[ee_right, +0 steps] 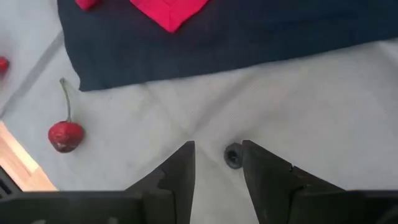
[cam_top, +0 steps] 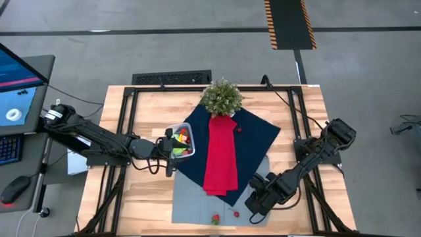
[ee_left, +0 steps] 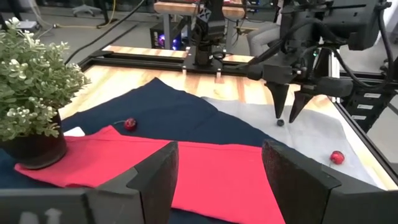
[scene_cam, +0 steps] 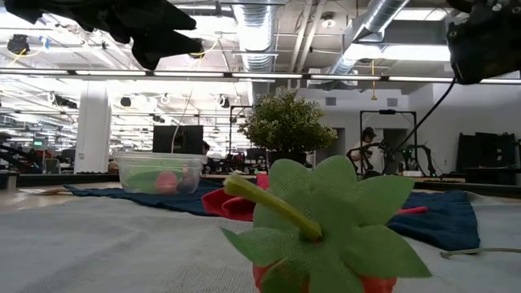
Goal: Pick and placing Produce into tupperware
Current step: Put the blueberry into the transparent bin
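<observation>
Right gripper (ee_right: 217, 163) poised over a small dark round berry (ee_right: 233, 155)
Fingers parted, grasping nothing, on the grey cloth (ee_right: 323, 106); left gripper (cam_top: 170, 151) open above the clear plastic tupperware (cam_top: 180, 140).

potted plant (cam_top: 222, 97) crowds tupperware (cam_top: 179, 141) (grey cloth (cam_top: 197, 201) open)

tupperware (cam_top: 180, 141): clear, upright, part-filled | cherry (ee_right: 64, 134): on grey cloth

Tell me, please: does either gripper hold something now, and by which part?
Nothing is held. The right gripper stands open over a small dark berry on the grey cloth; the left gripper is open and empty.
</observation>
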